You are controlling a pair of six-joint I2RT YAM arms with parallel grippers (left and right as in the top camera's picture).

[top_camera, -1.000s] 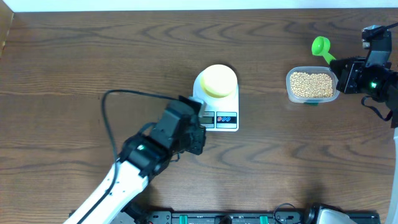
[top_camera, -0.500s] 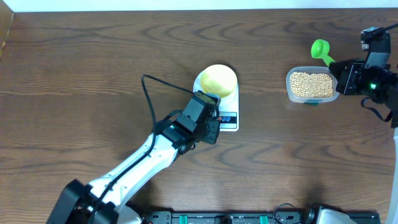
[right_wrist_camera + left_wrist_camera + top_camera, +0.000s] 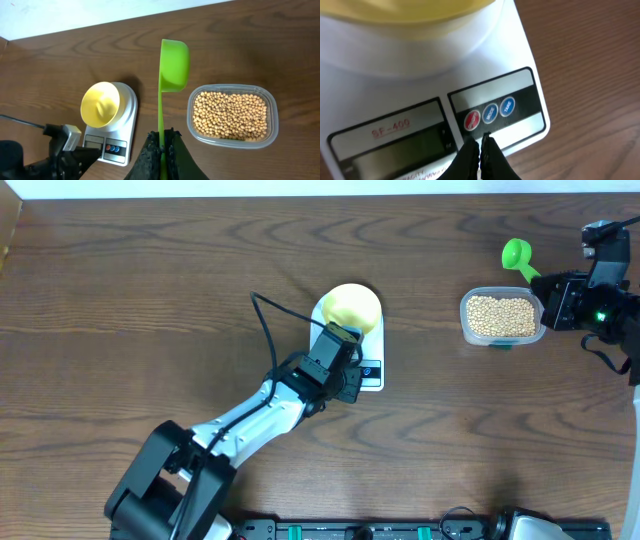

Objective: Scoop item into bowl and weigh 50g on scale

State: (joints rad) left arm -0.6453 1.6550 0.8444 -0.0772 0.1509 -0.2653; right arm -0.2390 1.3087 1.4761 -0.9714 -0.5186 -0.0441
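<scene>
The scale (image 3: pixel 376 332) stands mid-table with the pale yellow bowl (image 3: pixel 351 307) on its platform; the bowl looks empty. My left gripper (image 3: pixel 354 383) is shut, empty, over the scale's front panel. In the left wrist view its tips (image 3: pixel 480 141) sit just below the red button (image 3: pixel 471 121). The beans (image 3: pixel 501 316) fill a clear tub (image 3: pixel 270 107) at the right. My right gripper (image 3: pixel 162 136) is shut on the handle of a green scoop (image 3: pixel 173 60), held above the table beside the tub's far left corner. No beans show in the scoop.
The left arm's black cable (image 3: pixel 265 320) loops over the wooden table (image 3: pixel 150 280) left of the scale. A white wall edge runs along the table's far side. The right arm's body (image 3: pixel 600 305) sits right of the tub.
My left arm has swung right and forward, bringing its shut gripper onto the scale's button panel. The right arm and scoop have not moved.
</scene>
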